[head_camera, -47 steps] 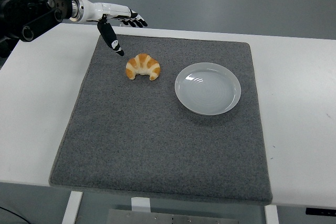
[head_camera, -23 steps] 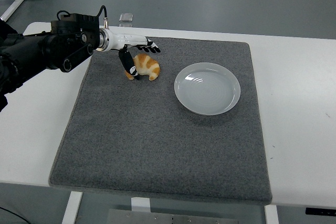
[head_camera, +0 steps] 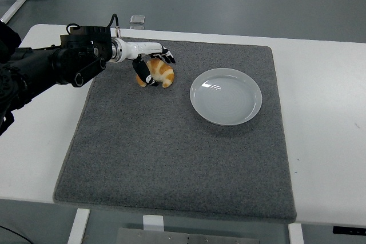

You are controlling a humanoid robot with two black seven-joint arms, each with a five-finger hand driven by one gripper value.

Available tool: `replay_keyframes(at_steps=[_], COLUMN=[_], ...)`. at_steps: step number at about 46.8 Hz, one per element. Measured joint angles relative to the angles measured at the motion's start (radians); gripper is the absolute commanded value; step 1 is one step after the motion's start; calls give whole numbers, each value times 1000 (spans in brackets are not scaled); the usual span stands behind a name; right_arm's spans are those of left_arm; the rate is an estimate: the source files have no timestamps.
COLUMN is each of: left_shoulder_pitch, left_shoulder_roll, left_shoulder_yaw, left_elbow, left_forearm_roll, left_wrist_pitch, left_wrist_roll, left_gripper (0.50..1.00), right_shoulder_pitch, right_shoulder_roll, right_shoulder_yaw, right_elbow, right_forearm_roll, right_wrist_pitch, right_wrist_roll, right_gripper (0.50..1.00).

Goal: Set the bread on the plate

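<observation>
So basically we're at the grab stage, nothing has been delivered yet. The bread (head_camera: pixel 159 73), a little croissant, sits on the grey mat (head_camera: pixel 171 158) at about 10 o'clock from the mat's middle, and it's well apart from the plate (head_camera: pixel 226 96), which lies off to the croissant's 3 o'clock and has nothing on it.

The left hand (head_camera: pixel 150 64) comes in from the 9 o'clock side and is right on the croissant. The fingers (head_camera: pixel 167 56) drape over its far edge and the thumb comes down on the near left side, so it looks like the hand is closing around it. Honestly I can't tell if it's a firm grip or just contact, since the bread looks like it's flat on the mat, not lifted.

The right arm isn't in the picture at all.

What's left, as I read it: secure the grip, lift, carry toward 3 o'clock, and set the bread down inside the plate's rim. That's pretty much the whole task ahead. The white tabletop (head_camera: pixel 331 130) around the mat has nothing in the way of that short path.
</observation>
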Motion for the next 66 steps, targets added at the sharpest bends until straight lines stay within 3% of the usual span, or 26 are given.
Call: replay_keyframes(at_steps=[10,15,38,50,66], left_shoulder_pitch=[7,7,-18,-145,-330], left_shoulder_roll=[-23,-28,-35,-19,1], left_shoulder_yaw=[2,2,35,23,21], left_elbow=[0,0,-2,-16,-26], left_forearm_roll=[1,1,4,-7,-25], left_wrist_pitch=[34,37,32,13,-65], left_wrist_roll=[0,0,0,-3,-29], left_gripper=[699,500,500,500,500], right_shoulder_pitch=[0,0,-1,-1,-2], right_shoulder_roll=[0,0,0,0,0], right_shoulder_yaw=[0,0,0,0,0], right_elbow=[0,0,1,2,1], right_forearm_roll=[0,0,1,1,0], right_wrist_pitch=[0,0,-1,0,-1], right_wrist_roll=[1,1,1,1,1], right_gripper=[952,952,952,952,952])
